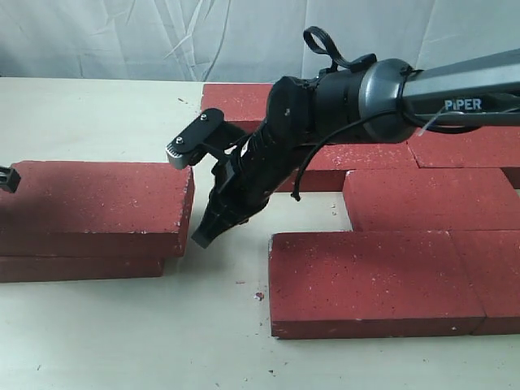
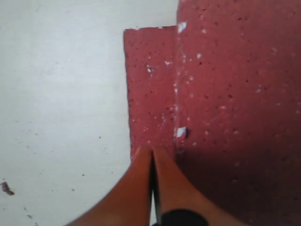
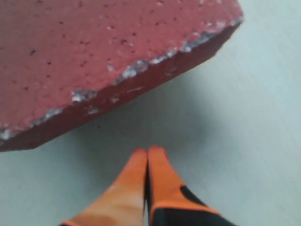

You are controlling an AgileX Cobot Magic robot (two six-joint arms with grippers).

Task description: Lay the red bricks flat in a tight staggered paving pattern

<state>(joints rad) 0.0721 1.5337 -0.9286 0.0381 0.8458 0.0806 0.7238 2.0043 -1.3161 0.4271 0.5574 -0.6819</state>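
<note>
Several red bricks lie flat on the right, among them a front brick (image 1: 374, 280), a middle brick (image 1: 431, 199) and a back row (image 1: 240, 101). On the left, one brick (image 1: 93, 207) is stacked on another (image 1: 81, 268). My right gripper (image 1: 203, 236) reaches across the middle, shut and empty, its tip low beside the stack's right end. In the right wrist view the orange fingertips (image 3: 148, 151) point at a brick's chipped edge (image 3: 94, 56), a small gap away. My left gripper (image 2: 151, 150) is shut and empty over the lower brick's exposed strip (image 2: 150, 89); only a dark bit of it (image 1: 8, 179) shows at the exterior view's left edge.
A pale tabletop (image 1: 122, 341) carries everything, with a wrinkled grey backdrop (image 1: 122, 36) behind. Bare table shows between the stack and the front brick (image 1: 231, 276). Small red crumbs (image 1: 258, 296) lie near the front brick's corner.
</note>
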